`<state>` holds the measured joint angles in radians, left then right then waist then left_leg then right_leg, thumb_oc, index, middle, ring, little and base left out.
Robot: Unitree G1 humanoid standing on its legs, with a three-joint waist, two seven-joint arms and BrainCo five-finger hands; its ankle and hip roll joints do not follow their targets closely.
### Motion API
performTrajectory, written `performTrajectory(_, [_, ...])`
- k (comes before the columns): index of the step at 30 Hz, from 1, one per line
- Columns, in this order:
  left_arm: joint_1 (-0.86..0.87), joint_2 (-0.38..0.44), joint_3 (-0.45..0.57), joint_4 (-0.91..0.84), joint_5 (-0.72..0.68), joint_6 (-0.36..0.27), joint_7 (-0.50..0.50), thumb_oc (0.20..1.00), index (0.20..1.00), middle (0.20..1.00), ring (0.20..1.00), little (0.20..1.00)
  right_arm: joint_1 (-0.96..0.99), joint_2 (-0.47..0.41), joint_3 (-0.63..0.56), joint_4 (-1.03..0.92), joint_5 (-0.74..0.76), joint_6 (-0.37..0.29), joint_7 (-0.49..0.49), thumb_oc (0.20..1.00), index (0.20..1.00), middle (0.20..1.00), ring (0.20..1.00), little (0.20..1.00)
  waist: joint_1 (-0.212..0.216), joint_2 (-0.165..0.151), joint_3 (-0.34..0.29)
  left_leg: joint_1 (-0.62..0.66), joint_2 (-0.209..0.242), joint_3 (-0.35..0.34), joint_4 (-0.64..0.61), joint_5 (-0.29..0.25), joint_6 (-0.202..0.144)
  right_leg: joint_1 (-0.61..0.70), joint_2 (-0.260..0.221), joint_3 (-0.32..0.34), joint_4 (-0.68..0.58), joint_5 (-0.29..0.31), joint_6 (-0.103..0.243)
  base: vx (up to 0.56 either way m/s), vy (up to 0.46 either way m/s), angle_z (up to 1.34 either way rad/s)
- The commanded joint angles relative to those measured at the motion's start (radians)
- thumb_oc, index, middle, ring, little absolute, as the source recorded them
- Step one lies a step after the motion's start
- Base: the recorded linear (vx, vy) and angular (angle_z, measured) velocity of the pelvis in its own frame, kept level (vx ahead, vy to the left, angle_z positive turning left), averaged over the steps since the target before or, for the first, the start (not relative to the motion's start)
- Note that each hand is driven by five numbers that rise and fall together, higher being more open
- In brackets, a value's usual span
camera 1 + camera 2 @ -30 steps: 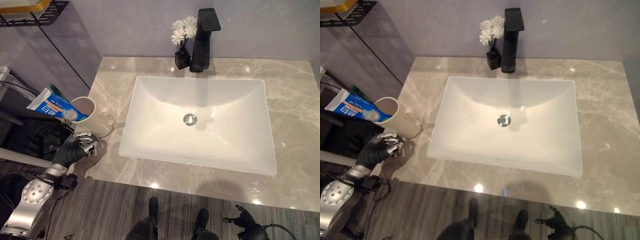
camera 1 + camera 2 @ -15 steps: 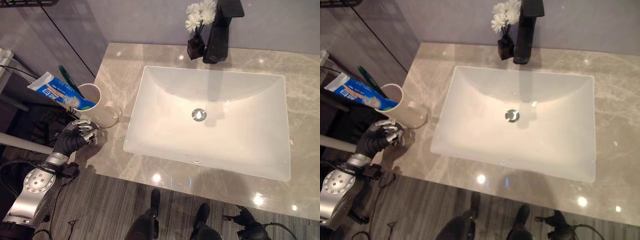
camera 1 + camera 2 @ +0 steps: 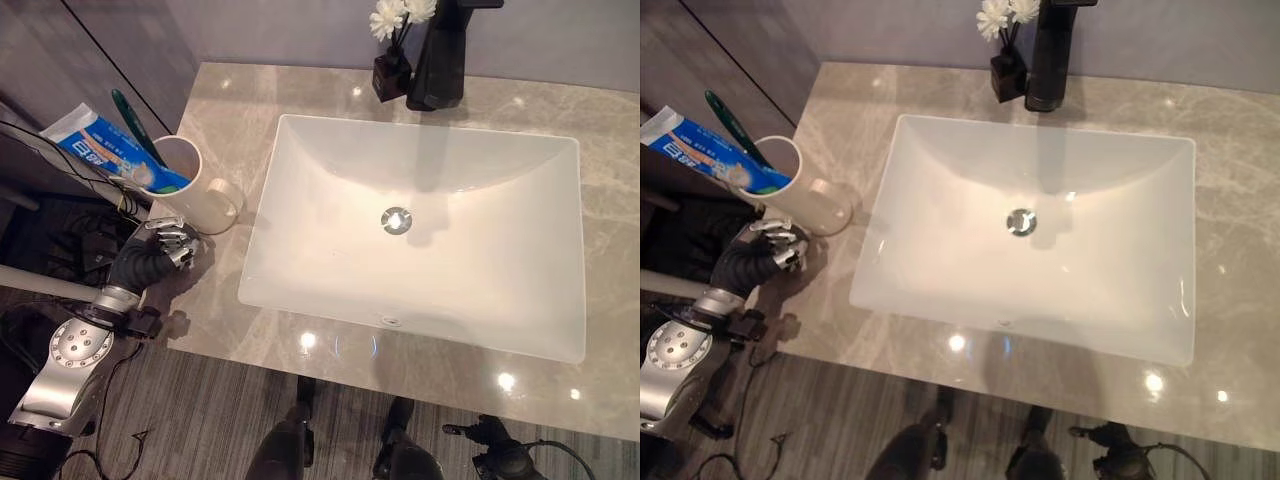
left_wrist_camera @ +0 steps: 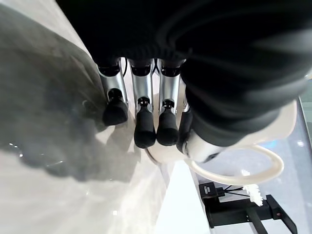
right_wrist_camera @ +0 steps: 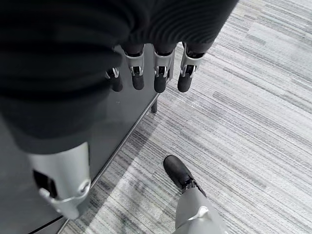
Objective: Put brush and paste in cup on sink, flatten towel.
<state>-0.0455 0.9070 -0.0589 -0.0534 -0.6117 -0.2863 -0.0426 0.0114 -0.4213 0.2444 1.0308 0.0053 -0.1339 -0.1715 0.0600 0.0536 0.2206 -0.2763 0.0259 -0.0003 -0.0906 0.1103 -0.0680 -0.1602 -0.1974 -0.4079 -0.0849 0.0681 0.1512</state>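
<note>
A beige marble countertop [image 3: 250, 110] runs under a grey wall and carries a white rectangular sink [image 3: 420, 230] with a black faucet [image 3: 440, 60] and a small black vase of white flowers [image 3: 392, 60] at its back edge, while striped grey flooring [image 3: 220, 420] lies below the front edge. At the counter's left edge stands a white cup [image 3: 190, 190] (its handle turned toward the basin) holding a blue-and-white toothpaste tube [image 3: 105, 150] and a green toothbrush [image 3: 130, 108], both leaning out past the edge. The left hand [image 3: 160, 250] rests just in front of the cup, fingers curled and holding nothing, and the right hand [image 5: 146, 73] hangs low over the floor with its fingers held straight, empty.
</note>
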Motion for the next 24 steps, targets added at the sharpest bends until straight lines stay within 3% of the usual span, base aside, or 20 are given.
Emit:
performTrajectory(1, [-0.067, 0.023, 0.014, 0.005, -0.007, -0.045, 0.020, 0.200, 0.200, 0.200, 0.200, 0.200, -0.042, -0.020, 0.013, -0.008, 0.024, -0.007, -0.011, 1.000, 1.000, 1.000, 1.000, 1.000, -0.017, -0.029, 0.026, 0.040, 0.020, 0.058, 0.003, -0.025, -0.009, 0.018, -0.103, 0.098, 0.018, 0.171, 0.078, 0.01, -0.010, -0.13])
performTrajectory(10, [-0.051, 0.051, 0.006, -0.059, -0.054, -0.046, -0.037, 0.200, 0.200, 0.200, 0.200, 0.200, -0.033, -0.023, 0.014, -0.002, 0.017, -0.011, -0.004, 1.000, 1.000, 1.000, 1.000, 1.000, -0.021, -0.036, 0.019, 0.046, 0.023, 0.069, 0.003, -0.031, -0.009, 0.011, -0.096, 0.113, 0.012, 0.171, 0.077, 0.00, -0.002, -0.03])
performTrajectory(24, [-0.082, 0.030, -0.024, -0.041, -0.072, -0.043, -0.029, 0.200, 0.200, 0.200, 0.200, 0.200, -0.043, -0.007, 0.037, -0.003, 0.017, -0.013, 0.000, 1.000, 1.000, 1.000, 1.000, 1.000, -0.025, -0.045, 0.015, 0.054, 0.027, 0.074, 0.003, -0.035, -0.008, 0.013, -0.089, 0.118, 0.012, 0.164, 0.073, 0.00, 0.000, 0.00])
